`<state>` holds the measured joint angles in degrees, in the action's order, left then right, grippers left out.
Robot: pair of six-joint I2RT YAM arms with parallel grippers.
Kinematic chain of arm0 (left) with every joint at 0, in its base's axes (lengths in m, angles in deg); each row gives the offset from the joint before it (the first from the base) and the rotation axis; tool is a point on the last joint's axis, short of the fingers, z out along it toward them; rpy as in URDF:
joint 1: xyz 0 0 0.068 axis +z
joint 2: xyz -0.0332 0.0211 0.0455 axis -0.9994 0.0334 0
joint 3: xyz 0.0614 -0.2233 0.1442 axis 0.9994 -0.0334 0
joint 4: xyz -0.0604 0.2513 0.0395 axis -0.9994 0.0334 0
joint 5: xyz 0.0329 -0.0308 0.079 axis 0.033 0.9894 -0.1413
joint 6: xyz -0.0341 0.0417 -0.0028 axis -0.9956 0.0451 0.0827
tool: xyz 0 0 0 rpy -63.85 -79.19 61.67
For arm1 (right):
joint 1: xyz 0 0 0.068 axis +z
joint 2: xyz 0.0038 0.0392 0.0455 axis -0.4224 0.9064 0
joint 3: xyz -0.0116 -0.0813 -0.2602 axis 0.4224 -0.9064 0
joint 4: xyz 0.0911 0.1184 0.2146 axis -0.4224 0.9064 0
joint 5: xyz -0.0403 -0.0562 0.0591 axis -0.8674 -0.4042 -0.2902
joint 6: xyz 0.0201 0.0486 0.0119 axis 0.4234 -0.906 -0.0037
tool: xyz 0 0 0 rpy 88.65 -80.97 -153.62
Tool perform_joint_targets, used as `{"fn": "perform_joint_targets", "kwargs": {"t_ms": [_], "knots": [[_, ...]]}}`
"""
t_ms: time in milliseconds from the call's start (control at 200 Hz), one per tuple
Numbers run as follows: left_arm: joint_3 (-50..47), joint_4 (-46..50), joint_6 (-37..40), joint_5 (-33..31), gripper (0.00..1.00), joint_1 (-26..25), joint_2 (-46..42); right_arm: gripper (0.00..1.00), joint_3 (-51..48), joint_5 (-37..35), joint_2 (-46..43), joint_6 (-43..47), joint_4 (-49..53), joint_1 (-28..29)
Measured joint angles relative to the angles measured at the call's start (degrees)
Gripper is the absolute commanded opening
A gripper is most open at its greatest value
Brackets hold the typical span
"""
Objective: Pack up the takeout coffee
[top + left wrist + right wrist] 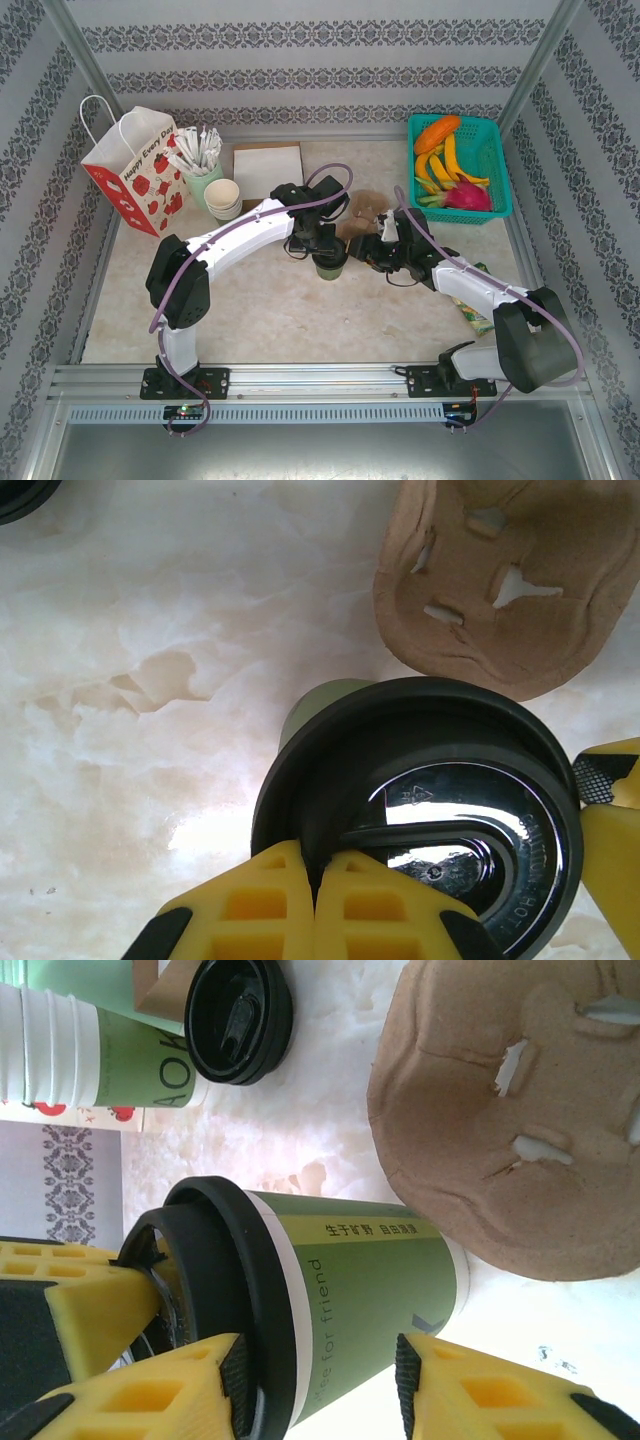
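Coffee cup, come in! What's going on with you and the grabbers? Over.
Left gripper pinching the lid rim. Right gripper straddling the takeout coffee, grip unclear. Standing upright, cardboard tray beside. Paper bag at back left.

pulp carrier (pixel 366 210) crowds coffee cup (pixel 330 264); near table (pixel 290 320) open.

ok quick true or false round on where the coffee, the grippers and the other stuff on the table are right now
1. The left gripper is shut on the lid rim of the takeout coffee. True.
2. The coffee is inside the paper bag. False: it stands on the table beside the pulp carrier.
3. A spare black lid lies on the table. True.
4. The teal basket holds stacked cups. False: it holds fruit.
5. The right gripper is shut tight. False: its jaws stand apart by the cup.
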<state>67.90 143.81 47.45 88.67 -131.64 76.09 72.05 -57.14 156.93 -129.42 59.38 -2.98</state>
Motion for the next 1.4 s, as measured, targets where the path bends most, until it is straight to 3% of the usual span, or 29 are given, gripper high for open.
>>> {"fn": "perform_joint_targets", "kwargs": {"t_ms": [120, 375, 809, 1074, 1399], "knots": [[-0.1, -0.2, 0.1, 0.2, 0.00, 0.0, 0.1, 0.30, 0.0, 1.4, 1.3, 0.0, -1.8, 0.0], [0.6, 0.7, 0.9, -0.2, 0.00, 0.0, 0.3, 0.52, 0.6, 0.6, 1.1, 1.0, 0.4, -0.1], [1.2, 3.1, 0.8, -1.0, 0.02, 0.2, 0.5, 0.68, 4.0, -2.7, 1.0, 3.7, 6.2, 2.3], [1.7, 2.8, 0.8, 0.3, 0.02, 0.0, 0.6, 0.71, 3.8, -7.8, -2.7, 3.6, 5.7, 3.7], [1.9, 2.3, 0.8, 2.3, 0.08, -0.2, 0.8, 0.72, 3.2, -7.1, -1.8, 2.6, 3.2, 4.5]]}}
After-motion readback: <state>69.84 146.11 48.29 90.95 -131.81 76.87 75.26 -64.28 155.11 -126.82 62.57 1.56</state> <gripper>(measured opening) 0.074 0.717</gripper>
